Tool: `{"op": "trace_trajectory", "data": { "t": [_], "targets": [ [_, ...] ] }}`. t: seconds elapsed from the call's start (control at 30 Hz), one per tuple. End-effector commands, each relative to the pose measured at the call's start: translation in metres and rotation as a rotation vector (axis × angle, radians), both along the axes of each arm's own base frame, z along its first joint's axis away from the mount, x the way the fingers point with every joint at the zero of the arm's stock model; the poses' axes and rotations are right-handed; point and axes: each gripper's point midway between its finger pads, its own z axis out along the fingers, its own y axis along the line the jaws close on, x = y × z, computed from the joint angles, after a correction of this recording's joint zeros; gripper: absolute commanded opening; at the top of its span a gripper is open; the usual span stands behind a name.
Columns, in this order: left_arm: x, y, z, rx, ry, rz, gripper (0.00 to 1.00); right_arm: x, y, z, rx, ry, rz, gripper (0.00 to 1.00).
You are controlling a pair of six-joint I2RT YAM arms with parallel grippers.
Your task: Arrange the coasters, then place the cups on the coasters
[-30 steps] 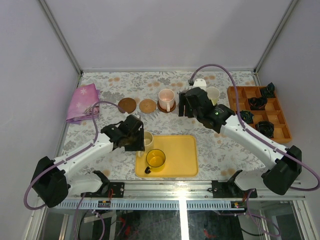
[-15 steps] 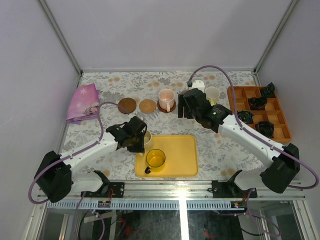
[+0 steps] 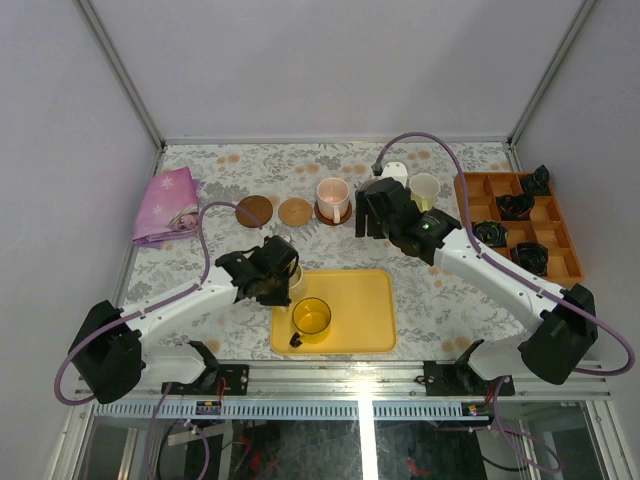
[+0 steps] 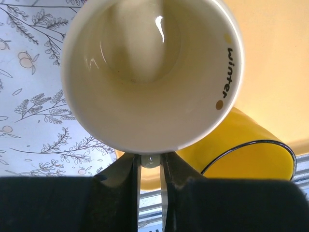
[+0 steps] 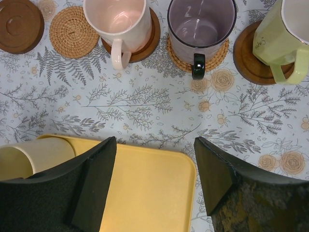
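The cream cup [image 4: 149, 72] is gripped by the left gripper [image 4: 150, 166]: its two fingers [image 4: 170, 171] are closed on the handle of the cup. This cup is found at the far left corner of the yellow tray [image 3: 360, 300]; whether it stands on the tray or is raised from it cannot be told. The yellow cup [image 3: 311, 318] is placed on the same tray, just beside the cream one and nearer to the arm bases.

The right gripper [image 5: 154, 179] is held with its jaws spread apart and nothing between them, over the flowered tablecloth [image 5: 145, 106] between the tray and the row of cups.

In this row are seen, from the left:
- a dark brown coaster [image 5: 19, 24], bare
- a woven tan coaster [image 5: 72, 31], bare
- the pink cup [image 5: 116, 19], set on a second dark brown coaster [image 5: 153, 34]
- the grey-purple cup [image 5: 201, 24], set on a second woven coaster [image 5: 223, 52]
- the pale green cup [image 5: 282, 34], set on a third dark brown coaster [image 5: 244, 58]
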Motion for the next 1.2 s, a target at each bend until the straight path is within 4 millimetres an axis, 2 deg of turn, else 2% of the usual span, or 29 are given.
{"op": "trace_trajectory", "data": {
  "t": [0.0,0.23,0.43,0.6,0.8,0.9,1.03,1.17],
  "targets": [
    [0.032,-0.005,0.037,-0.002,-0.168,0.024,0.00,0.005,0.006,0.011,0.046,-0.044,-0.010,0.73],
    [0.065,-0.005,0.083,0.013,-0.333,0.055,0.00,0.005,0.005,0.011,0.050,-0.048,-0.016,0.73],
    [0.103,-0.009,0.104,0.072,-0.457,0.084,0.00,0.005,0.001,0.016,0.045,-0.066,-0.030,0.73],
    [0.141,-0.011,0.098,0.100,-0.483,0.106,0.00,0.008,-0.006,0.024,0.033,-0.095,-0.048,0.73],
    [0.193,-0.010,0.079,0.068,-0.429,0.179,0.00,0.010,-0.017,0.033,-0.003,-0.126,-0.083,0.73],
    [0.215,-0.010,0.078,0.045,-0.415,0.205,0.00,0.011,-0.020,0.035,-0.017,-0.137,-0.088,0.73],
    [0.239,-0.011,0.078,0.003,-0.392,0.216,0.00,0.012,-0.022,0.034,-0.030,-0.140,-0.093,0.73],
    [0.253,-0.010,0.073,-0.040,-0.372,0.225,0.00,0.011,-0.021,0.032,-0.029,-0.137,-0.091,0.73]
  ]
}}
